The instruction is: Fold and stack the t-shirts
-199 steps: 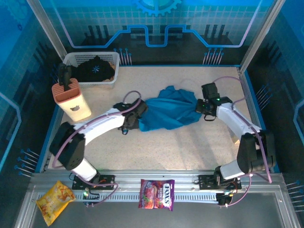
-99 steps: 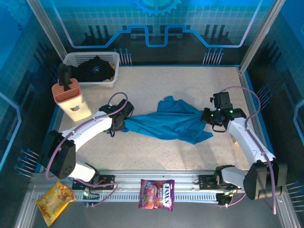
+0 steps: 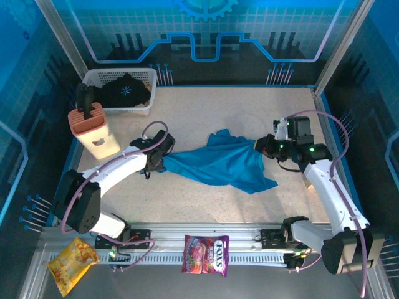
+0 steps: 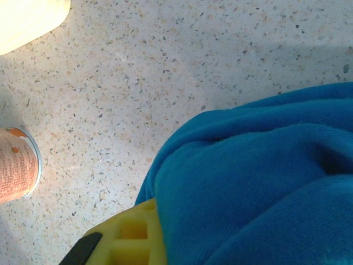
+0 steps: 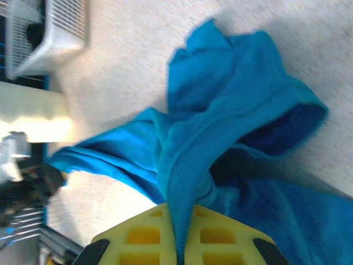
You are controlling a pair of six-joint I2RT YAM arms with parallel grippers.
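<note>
Robot lab test cell. Speckled table boxed in by aluminium posts and blue panels printed with gear and circuit lines. Near edge: slotted metal rail, with cabled left arm and right arm bolted on.

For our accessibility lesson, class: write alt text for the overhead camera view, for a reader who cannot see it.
Two robot arms hold a blue t-shirt stretched between them on a speckled table, the left gripper at its left end, the right gripper at its right. A white basket holding a black t-shirt sits in the far left corner.
</note>
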